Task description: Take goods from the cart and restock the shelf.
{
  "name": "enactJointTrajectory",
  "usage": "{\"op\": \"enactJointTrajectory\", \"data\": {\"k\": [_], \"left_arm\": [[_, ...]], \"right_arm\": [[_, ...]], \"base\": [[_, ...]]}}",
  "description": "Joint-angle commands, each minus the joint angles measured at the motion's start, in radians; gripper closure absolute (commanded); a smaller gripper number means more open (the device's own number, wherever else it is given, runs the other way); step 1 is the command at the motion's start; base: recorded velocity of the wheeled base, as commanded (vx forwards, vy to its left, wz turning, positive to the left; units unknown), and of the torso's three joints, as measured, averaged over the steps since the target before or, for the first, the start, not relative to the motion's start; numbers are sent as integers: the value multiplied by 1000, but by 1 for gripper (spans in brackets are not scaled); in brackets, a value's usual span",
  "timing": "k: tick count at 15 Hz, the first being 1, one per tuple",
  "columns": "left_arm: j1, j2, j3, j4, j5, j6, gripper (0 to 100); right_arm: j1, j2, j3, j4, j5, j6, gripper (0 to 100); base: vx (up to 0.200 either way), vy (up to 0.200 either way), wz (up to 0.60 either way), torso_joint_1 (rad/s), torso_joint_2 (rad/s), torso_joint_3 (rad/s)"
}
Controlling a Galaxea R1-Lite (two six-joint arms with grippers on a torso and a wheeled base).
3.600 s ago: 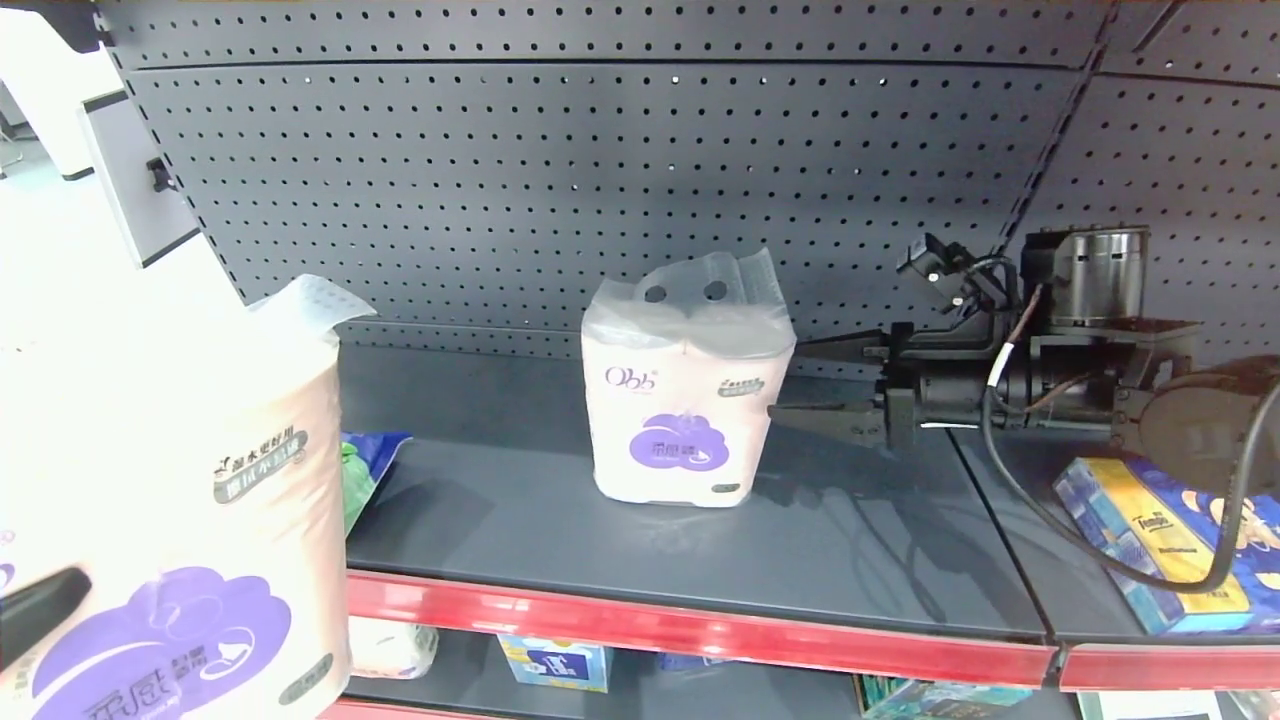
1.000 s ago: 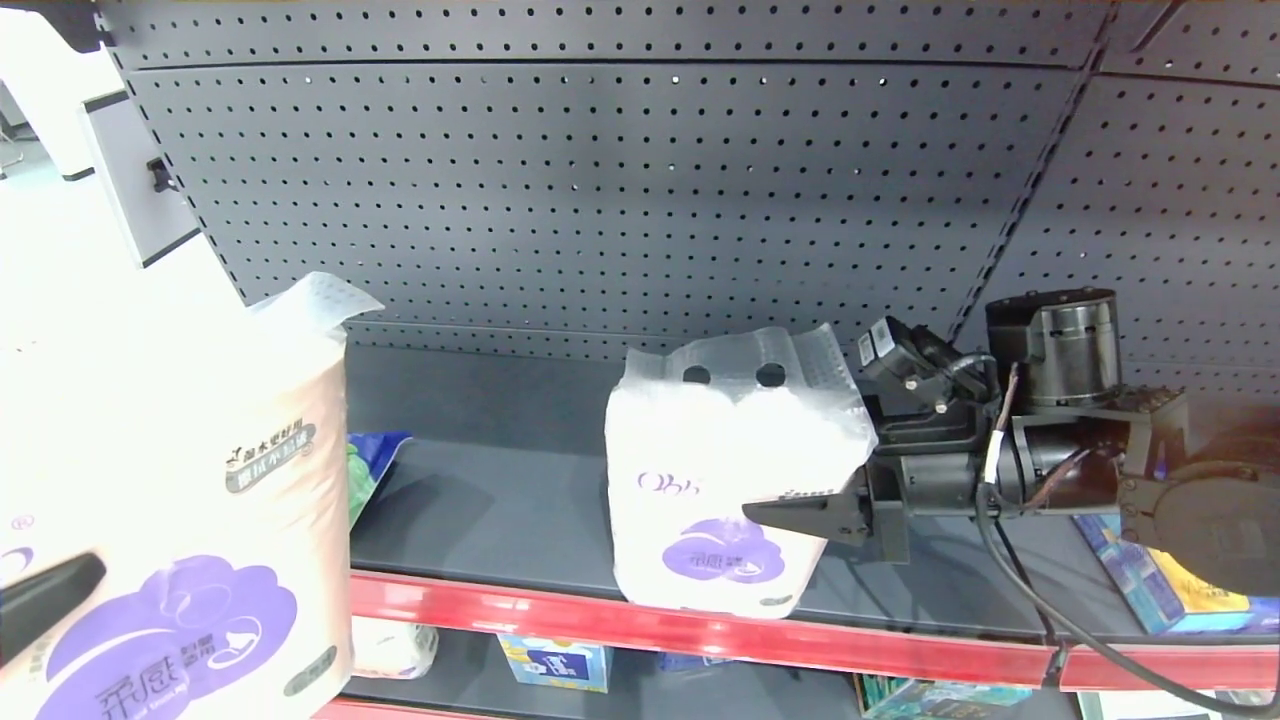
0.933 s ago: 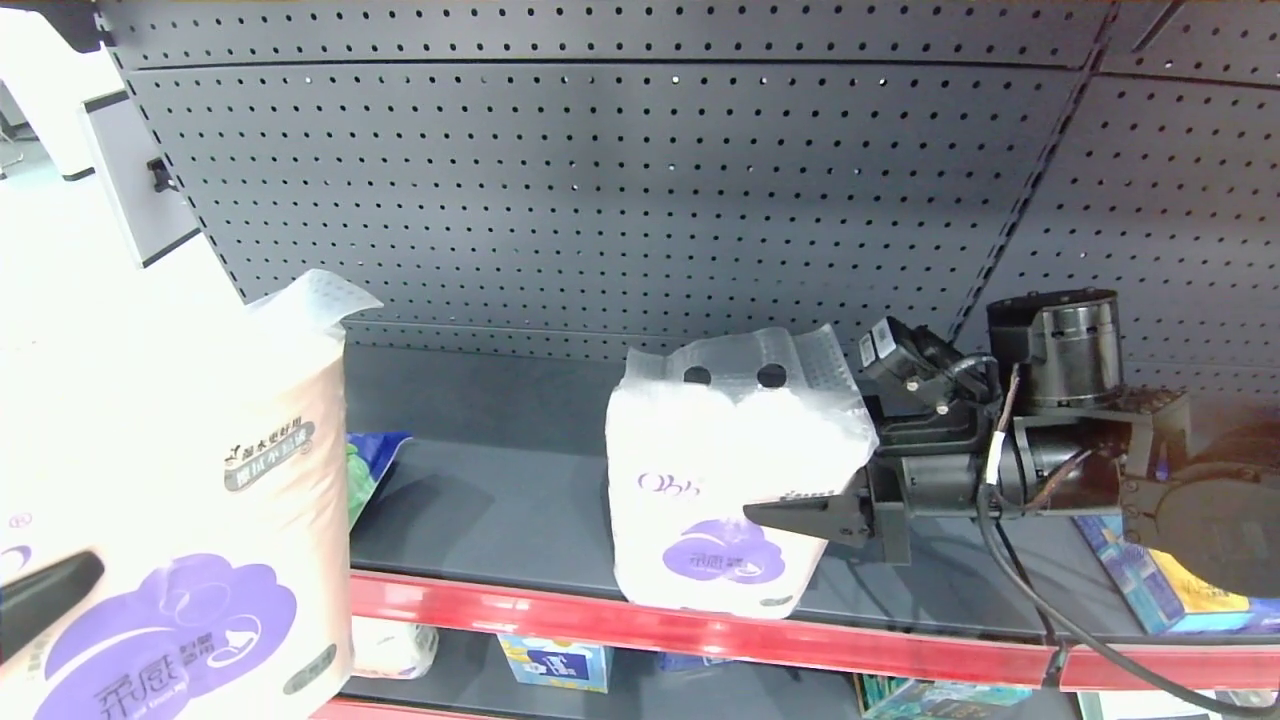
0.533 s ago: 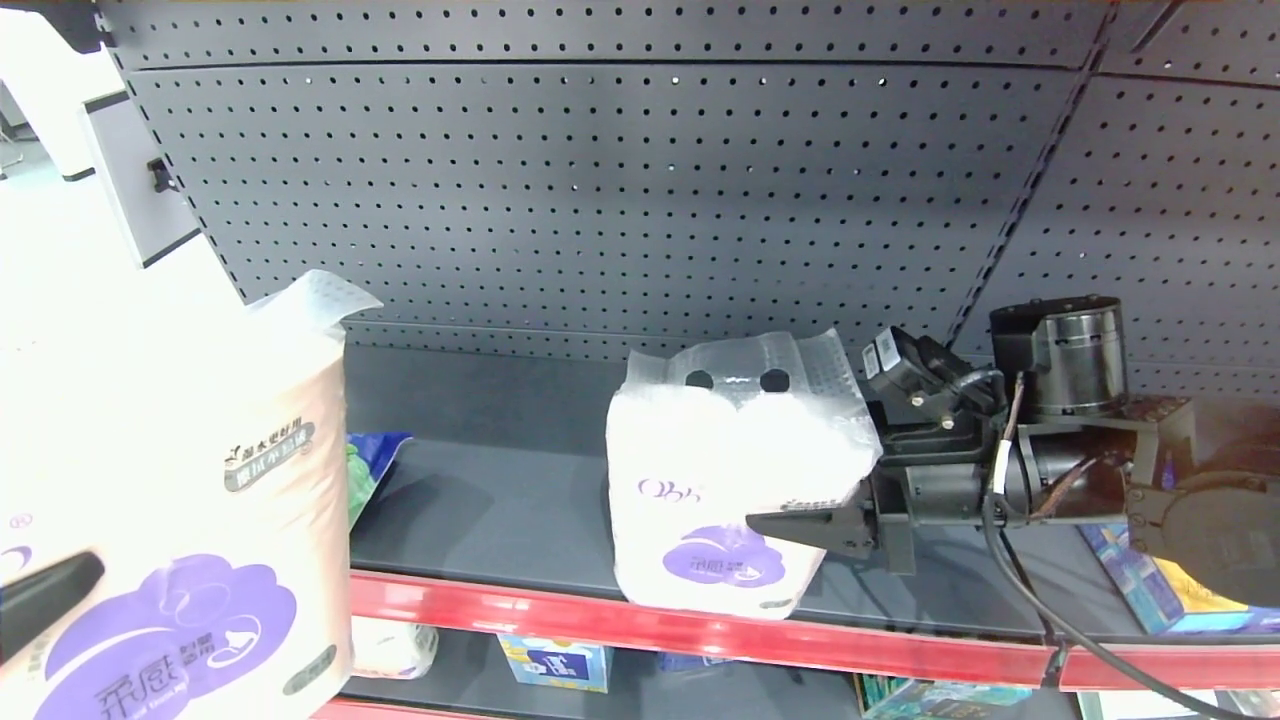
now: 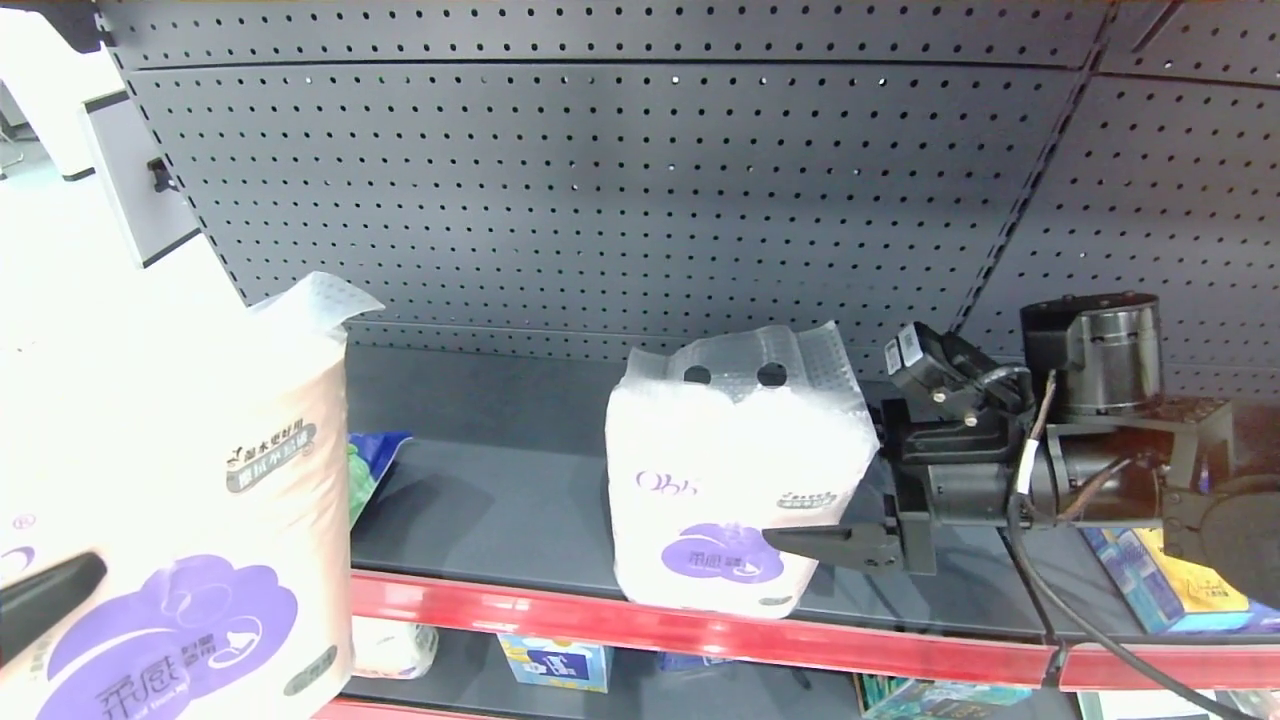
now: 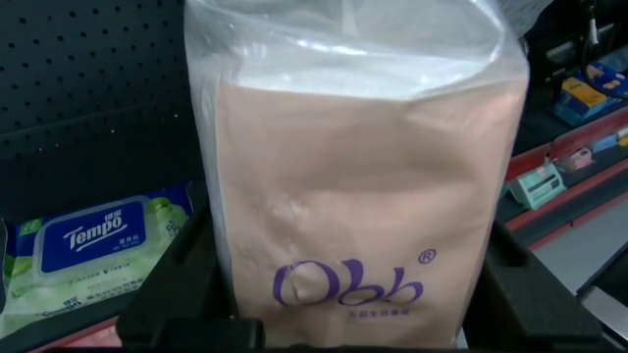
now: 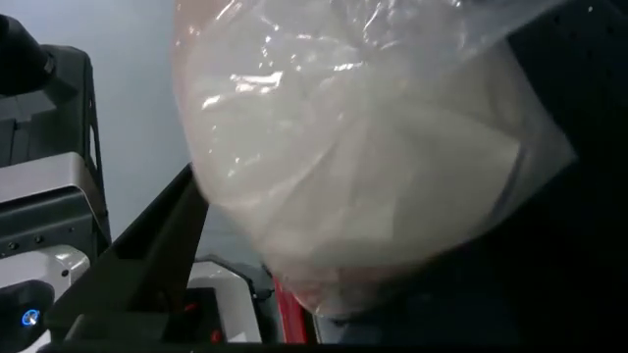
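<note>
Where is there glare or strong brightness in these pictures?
Head view: the held tissue pack is washed out white on top, and the red shelf edge glints. Right wrist view: the wrap of the shelf pack shows glare.

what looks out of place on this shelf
The middle tissue pack sits at the very front of the shelf, turned slightly, its bottom edge over the red lip, so it could tip off. Otherwise nothing stands out; the left tool holds a second tissue pack.
</note>
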Motion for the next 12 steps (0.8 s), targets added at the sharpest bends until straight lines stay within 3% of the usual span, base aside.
{"op": "enactJointTrajectory", "data": {"k": [1, 6, 9, 12], "left_arm": [[0, 3, 0, -1, -2, 0, 100], [0, 66, -5, -1, -3, 0, 100], [0, 155, -40, -21, -2, 6, 100], [0, 261, -18, -179, -6, 2, 100]], "right_arm": [[-24, -84, 63, -1, -13, -1, 0], [-120, -391, 310, -1, -65, -7, 0], [-278, -670, 440, 9, -166, 1, 0], [-438, -924, 575, 15, -184, 96, 0]], "base": [[0, 0, 0, 0, 0, 0], [0, 0, 0, 0, 0, 0], [0, 0, 0, 0, 0, 0], [0, 0, 0, 0, 0, 0]]}}
